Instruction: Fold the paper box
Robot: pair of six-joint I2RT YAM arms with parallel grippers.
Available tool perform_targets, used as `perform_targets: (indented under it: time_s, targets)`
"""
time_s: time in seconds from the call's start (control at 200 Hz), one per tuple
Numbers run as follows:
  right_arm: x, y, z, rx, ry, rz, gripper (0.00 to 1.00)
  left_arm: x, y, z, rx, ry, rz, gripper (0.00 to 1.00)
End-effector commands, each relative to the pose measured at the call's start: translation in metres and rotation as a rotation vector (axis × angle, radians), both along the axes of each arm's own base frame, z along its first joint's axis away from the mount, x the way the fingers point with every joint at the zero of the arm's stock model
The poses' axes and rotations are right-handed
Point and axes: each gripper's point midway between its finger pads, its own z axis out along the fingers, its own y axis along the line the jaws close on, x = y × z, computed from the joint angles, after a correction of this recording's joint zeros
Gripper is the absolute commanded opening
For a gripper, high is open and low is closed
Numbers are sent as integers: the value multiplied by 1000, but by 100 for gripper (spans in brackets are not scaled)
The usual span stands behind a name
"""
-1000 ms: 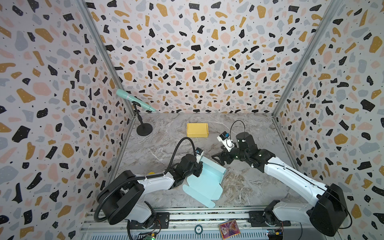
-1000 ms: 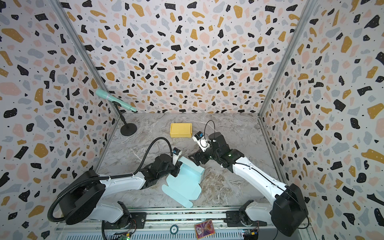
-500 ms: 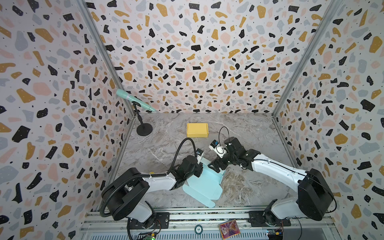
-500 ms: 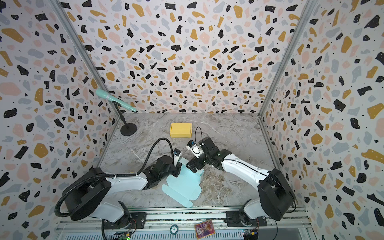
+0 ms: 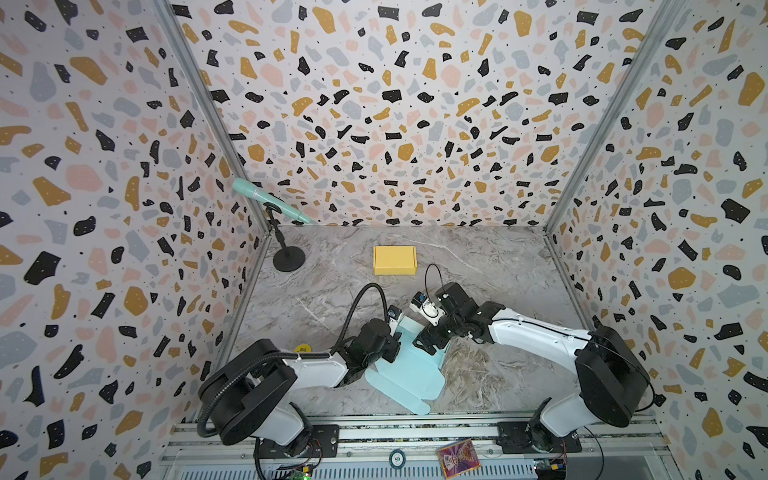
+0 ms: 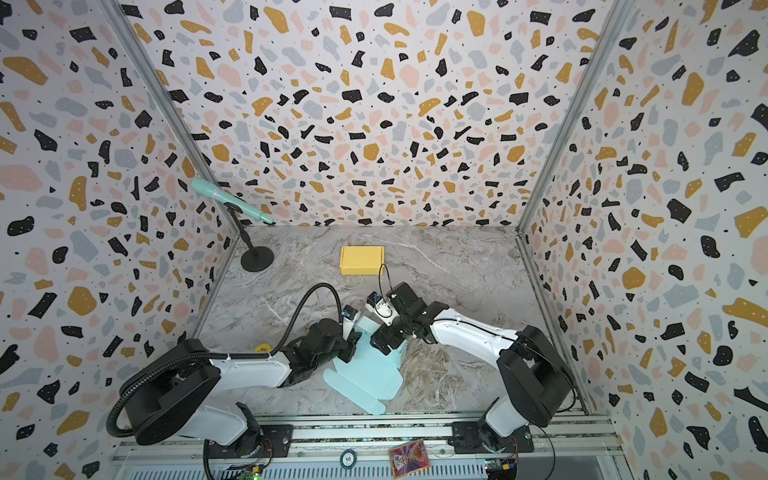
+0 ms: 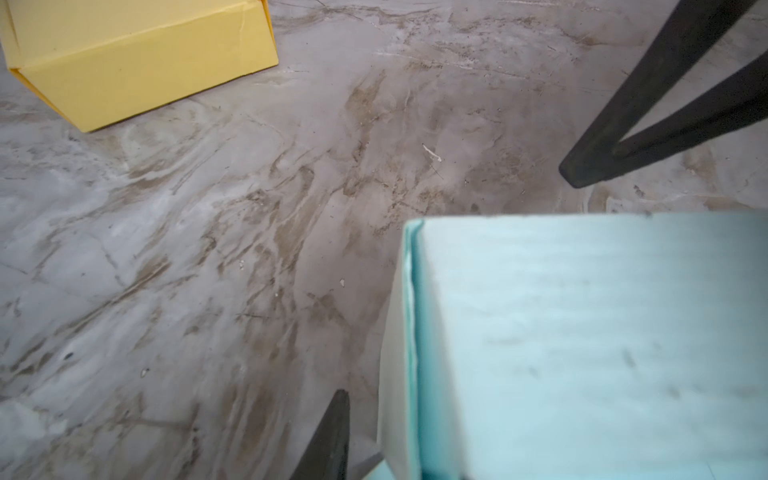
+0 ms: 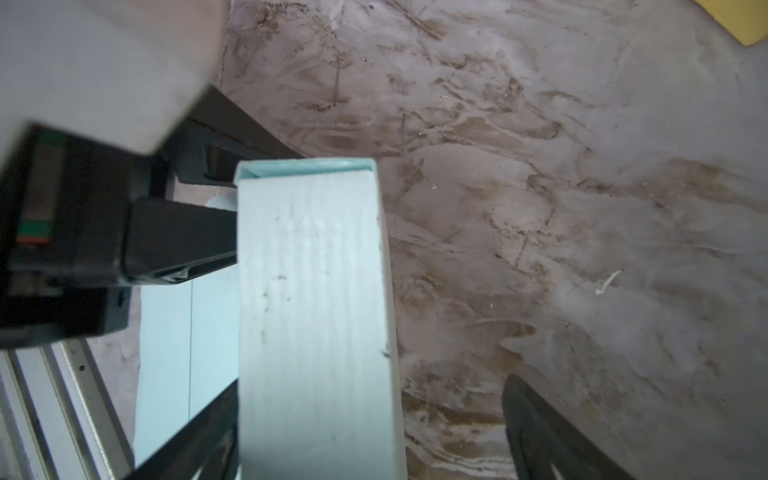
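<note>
Closing the wide-apart right claw (image 5: 427,347) squarely on the raised wall of the paper box (image 5: 409,376) should crease it; the left claw's (image 5: 392,352) gap I cannot tell.

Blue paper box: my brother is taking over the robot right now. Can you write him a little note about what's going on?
Left gripper: jaws a little apart around the raised side wall of the light blue box. Its visible finger stands off the wall, so no grip.
Right gripper: wide open, straddling the same wall, holding nothing.
Things: the light blue box lies near the front of the table, between the arms. A yellow box sits closed at the back.
Done: one side wall is folded up, doubled over.
Left: the rest lies flat, including the rounded flaps. Fold those up and close it.
</note>
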Motion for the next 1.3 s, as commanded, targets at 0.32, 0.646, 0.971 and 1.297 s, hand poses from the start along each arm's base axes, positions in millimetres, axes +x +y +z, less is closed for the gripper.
perform_targets:
  time_s: [0.32, 0.646, 0.971, 1.297]
  targets:
    - [21, -10, 9, 154, 65, -19, 87, -14, 20, 37, -58, 3, 63, 48]
    - [33, -30, 4, 302, 155, -79, 83, -14, 31, 81, -165, 88, 212, 92]
    - [46, -52, -2, 414, 231, -169, 79, -25, 15, 68, -278, 309, 228, 100]
    - [58, -75, -6, 507, 274, -275, 79, -31, 35, 39, -367, 435, 281, 95]
